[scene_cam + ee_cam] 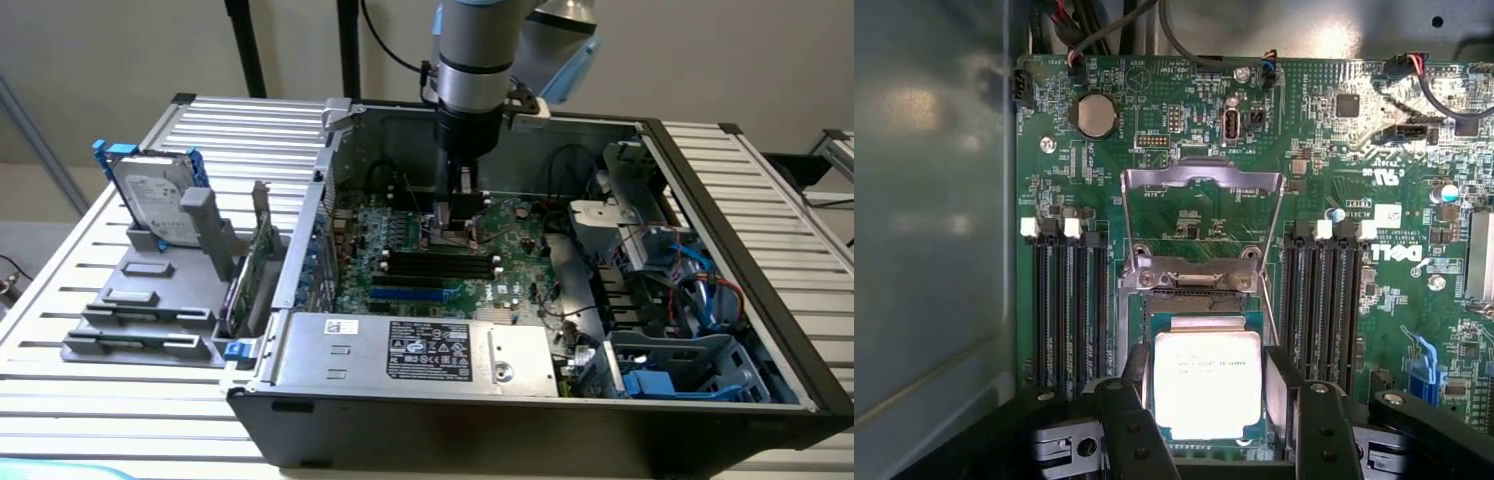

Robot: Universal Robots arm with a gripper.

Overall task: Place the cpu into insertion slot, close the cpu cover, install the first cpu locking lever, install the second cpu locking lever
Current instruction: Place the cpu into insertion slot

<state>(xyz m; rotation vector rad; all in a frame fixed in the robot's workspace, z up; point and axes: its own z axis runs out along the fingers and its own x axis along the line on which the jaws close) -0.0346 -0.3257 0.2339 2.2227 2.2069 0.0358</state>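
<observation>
In the exterior view, 1 arm hangs from the upper centre into the open computer case (534, 430). Its gripper (455, 222) sits low over the green motherboard (514, 225), just above the black memory slots (434, 265). The grey labelled box (414, 350) lies along the near edge, lower centre. A hard drive (154, 195) stands well apart on its holder at the exterior view's left.

In the wrist view, the cpu (1207, 385) is held flat, silver face up, just above the insertion slot (1146, 330). It looks square to the rim but not yet seated. The gripper's 2 dark fingers (1129, 415) stand spread wide, 1 on each side of the chip and against its edges. We judge the hand closed on the chip and holding it, though we cannot tell whether a pad grazes the socket rim. The cpu cover (1202, 178) is tipped back on its hinge beyond the chip, window open. 2 thin wire levers (1126, 225) are raised alongside it.

We judge the chip to be light, stiff and thin, with a smooth metal lid that would slip under a face grip. Its contact side and the socket beneath are probably fragile. It is best held by 2 opposite edges, kept level, with little force.
</observation>
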